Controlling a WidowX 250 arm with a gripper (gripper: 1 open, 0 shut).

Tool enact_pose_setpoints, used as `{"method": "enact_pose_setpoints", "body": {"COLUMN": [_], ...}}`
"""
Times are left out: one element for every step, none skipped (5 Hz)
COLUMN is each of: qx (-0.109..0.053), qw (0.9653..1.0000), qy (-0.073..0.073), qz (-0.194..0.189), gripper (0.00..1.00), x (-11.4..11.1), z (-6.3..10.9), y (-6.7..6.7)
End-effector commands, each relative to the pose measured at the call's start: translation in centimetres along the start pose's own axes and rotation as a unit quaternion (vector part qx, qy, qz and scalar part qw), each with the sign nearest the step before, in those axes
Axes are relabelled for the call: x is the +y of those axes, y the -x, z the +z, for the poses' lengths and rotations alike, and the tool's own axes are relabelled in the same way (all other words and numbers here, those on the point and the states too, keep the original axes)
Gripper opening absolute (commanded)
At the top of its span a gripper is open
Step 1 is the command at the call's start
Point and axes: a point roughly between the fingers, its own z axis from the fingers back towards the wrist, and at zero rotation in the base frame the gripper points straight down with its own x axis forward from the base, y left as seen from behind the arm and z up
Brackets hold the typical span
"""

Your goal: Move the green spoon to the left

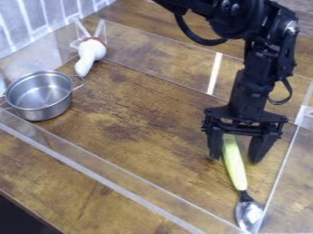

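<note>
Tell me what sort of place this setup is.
Probably a lab test bench for robot handling, not a real kitchen: a wooden table walled by clear plastic panels, with a black robot arm over a few kitchen props like the metal pot.

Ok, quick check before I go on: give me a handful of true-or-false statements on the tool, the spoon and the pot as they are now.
1. The tool stands open, straddling the yellow-green plastic handle of the slim green spoon. True.
2. The spoon is lifted clear of the wooden table. False: it lies flat on the wood.
3. The spoon's shiny metal bowl points toward the bottom edge of the picture. True.
4. The round steel pot sits right beside the spoon. False: it is far off at the left.
5. The whitish stubby object with a red tip lies inside the pot. False: it lies on the table beyond it.
</note>
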Motion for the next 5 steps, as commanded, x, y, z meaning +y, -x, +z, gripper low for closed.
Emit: {"method": "enact_pose_setpoints", "body": {"qx": [-0.013, -0.012, -0.011, -0.012, -0.011], "qw": [0.9998, 0.9991, 0.9989, 0.9993, 0.9996], "qy": [0.004, 0.000, 0.000, 0.000, 0.009], "qz": [0.012, 0.042, 0.046, 0.035, 0.024], "gripper": [1.00, 1.00, 0.00, 0.00, 0.00], "x": [-0.3, 0.1, -0.5, -0.9, -1.0], "z": [0.9, 0.7, 1.4, 1.6, 3.2], "y": [-0.6, -0.8, -1.1, -0.6, -0.3]}}
